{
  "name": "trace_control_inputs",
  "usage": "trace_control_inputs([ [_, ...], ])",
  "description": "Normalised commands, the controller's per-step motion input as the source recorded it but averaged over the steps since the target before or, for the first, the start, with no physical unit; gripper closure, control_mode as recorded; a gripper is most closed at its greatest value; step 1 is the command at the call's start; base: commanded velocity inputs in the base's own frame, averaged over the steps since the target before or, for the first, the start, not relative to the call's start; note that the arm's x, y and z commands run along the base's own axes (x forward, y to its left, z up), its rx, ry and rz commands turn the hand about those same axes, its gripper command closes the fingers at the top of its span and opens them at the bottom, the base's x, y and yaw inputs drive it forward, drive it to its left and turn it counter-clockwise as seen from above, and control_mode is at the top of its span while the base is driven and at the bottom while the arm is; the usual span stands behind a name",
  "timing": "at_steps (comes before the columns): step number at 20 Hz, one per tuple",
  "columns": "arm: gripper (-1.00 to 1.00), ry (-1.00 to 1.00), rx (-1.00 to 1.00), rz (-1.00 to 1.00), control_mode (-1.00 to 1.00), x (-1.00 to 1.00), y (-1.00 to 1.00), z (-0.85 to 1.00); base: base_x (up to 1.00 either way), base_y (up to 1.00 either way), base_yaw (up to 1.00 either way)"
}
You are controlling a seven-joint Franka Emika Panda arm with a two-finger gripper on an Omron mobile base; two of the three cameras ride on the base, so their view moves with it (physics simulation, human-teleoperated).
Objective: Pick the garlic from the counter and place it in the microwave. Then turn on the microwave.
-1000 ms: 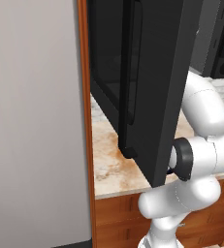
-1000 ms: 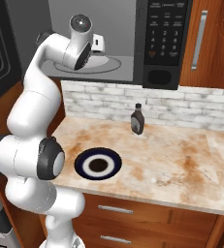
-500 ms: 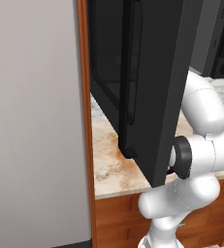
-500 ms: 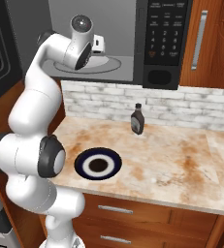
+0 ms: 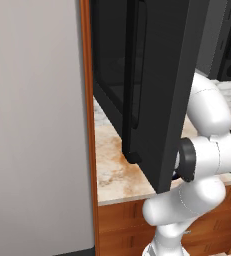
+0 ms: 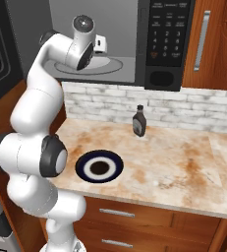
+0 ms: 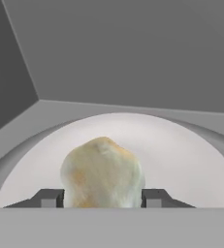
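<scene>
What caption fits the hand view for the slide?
The hand holds the garlic between its fingertips over the microwave's pale round turntable, grey inner walls behind.

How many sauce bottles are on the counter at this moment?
1. The sauce bottle stands upright on the counter near the brick wall, below the microwave. The arm blocks part of the counter's left side, so another could be hidden.

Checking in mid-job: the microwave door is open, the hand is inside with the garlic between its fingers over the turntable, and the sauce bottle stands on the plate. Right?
Not quite. The sauce bottle stands on the counter near the brick wall, apart from the plate, as the right base view shows. The rest holds: the microwave is open, and the hand view shows the garlic between the gripper fingers over the turntable.
</scene>
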Motion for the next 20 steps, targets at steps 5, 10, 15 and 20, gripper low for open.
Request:
trace_control_inputs([
  [5, 1.00, 0.01, 0.00, 0.00, -1.00, 0.11, 0.01, 0.00, 0.00, 0.00, 0.00],
  [10, 1.00, 0.02, 0.00, 0.00, -1.00, 0.12, 0.03, 0.00, 0.00, 0.00, 0.00],
  [15, 1.00, 0.03, 0.00, 0.00, -1.00, 0.16, 0.04, -0.02, 0.00, 0.00, 0.00],
  [20, 1.00, 0.03, 0.00, 0.01, -1.00, 0.16, 0.01, -0.03, 0.00, 0.00, 0.00],
])
